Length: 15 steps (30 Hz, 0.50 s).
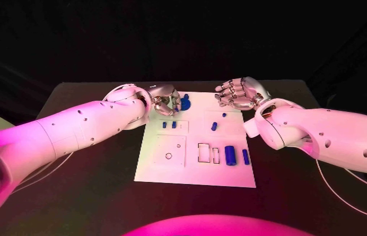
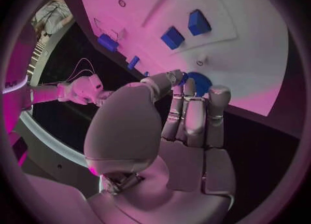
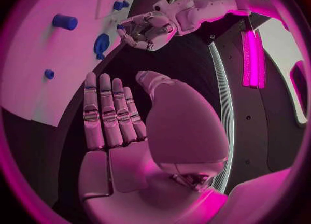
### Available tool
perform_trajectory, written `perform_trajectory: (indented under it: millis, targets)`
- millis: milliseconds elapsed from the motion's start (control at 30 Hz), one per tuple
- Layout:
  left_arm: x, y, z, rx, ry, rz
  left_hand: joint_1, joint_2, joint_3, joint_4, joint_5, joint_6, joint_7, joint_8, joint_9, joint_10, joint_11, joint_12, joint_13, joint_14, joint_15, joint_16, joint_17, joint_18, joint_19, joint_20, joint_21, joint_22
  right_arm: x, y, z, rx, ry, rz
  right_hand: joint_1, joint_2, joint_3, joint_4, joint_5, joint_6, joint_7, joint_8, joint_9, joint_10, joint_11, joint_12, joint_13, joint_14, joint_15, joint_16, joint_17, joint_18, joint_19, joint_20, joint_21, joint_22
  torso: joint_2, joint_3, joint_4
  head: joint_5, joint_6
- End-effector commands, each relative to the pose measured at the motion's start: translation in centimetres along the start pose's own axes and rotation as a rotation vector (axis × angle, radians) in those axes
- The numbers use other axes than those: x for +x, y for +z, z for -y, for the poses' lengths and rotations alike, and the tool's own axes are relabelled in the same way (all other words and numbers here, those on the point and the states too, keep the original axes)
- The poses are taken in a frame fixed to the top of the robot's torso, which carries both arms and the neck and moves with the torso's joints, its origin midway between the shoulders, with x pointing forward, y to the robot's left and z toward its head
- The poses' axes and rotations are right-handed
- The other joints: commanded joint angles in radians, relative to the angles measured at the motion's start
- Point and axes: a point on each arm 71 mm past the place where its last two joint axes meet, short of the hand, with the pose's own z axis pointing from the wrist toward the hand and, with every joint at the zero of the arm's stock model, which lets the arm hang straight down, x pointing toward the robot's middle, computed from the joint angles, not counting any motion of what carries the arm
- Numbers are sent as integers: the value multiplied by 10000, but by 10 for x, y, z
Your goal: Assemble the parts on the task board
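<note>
Blue cylinder [image 1: 229, 154] lengthwise, board's [image 1: 195, 172] near edge.

A matte black rectangular bench [image 1: 92, 167] stands before a dark black backdrop [image 1: 183, 29]; a glowing pink light strip [image 3: 251, 58] shines beyond the bench.

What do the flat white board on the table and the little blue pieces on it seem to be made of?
The flat white task board looks like matte plastic: smooth, even, with neatly cut recesses and no glare. It could also be painted sheet. The small blue parts, such as the upright cylinder, look like solid moulded or printed plastic, uniform in colour with a dull sheen.
</note>
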Motion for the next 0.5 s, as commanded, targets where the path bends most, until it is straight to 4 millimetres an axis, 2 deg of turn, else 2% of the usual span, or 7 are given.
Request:
perform_trajectory:
  millis: [33,400,500]
  targets:
    - [-4,-4,-1,-193,-440,102,-58,-13,18,36,24,47,15,-53,2,315,-252,-41,-12,73,0,45,7,-155,56,7,37,15,1,-1,-1,-192,-63,-102,15,-16,45,6,48,94,191,-67,-16,39,42,-30,-11,79,7,-40,-9,137,52,16,38,-9,0,-4,23,22,-7]
    - [-8,-8,-12,-477,-206,-12,-79,-30,12,33,24,61,12,-66,9,340,-256,-61,-17,82,-1,44,-1,-161,83,8,49,39,1,-1,-1,-187,-63,-100,15,-16,45,6,48,94,191,-67,-16,39,42,-30,-11,79,7,-40,-9,137,52,16,38,-9,21,-33,-9,86,6]
    - [-8,-8,-13,-518,-186,-17,-79,-30,12,33,24,61,12,-66,9,340,-256,-61,-17,82,-1,44,-1,-161,83,8,49,39,1,0,-1,-190,-62,-105,15,-16,45,6,48,94,191,-67,-16,39,42,-30,-11,79,7,-40,-9,137,52,16,38,-9,19,-20,-17,105,3]
